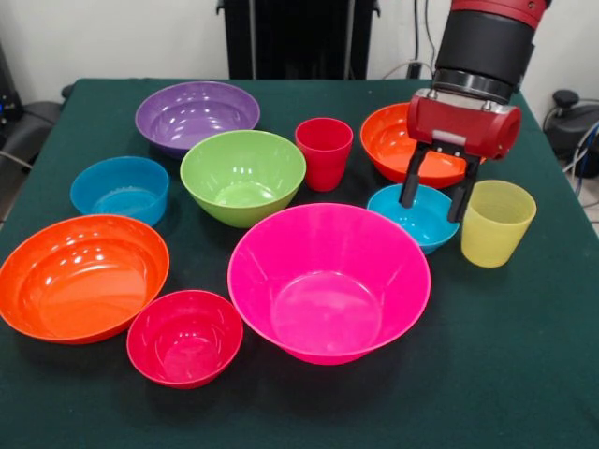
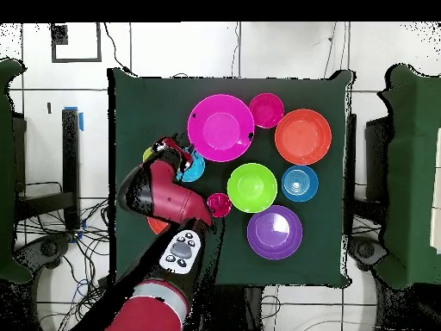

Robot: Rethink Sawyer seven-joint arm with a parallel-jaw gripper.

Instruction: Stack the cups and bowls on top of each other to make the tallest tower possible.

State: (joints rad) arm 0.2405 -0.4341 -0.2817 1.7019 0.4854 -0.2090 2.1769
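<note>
The claw (image 1: pixel 436 204) hangs with its fingers apart over the small blue bowl (image 1: pixel 419 221), beside the yellow cup (image 1: pixel 497 223), near the bench's (image 1: pixel 524 374) side edge.

Red-and-black arm (image 1: pixel 487 42), red gripper (image 1: pixel 438 192) block, two black jaws.

Robot lab, green-clothed table (image 1: pixel 524 374), loose cables (image 2: pixel 52 237), tiled floor (image 2: pixel 284 52)

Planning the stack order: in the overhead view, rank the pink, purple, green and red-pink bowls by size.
Largest to smallest:
1. pink bowl
2. purple bowl
3. green bowl, close to the purple one
4. red-pink bowl
</note>
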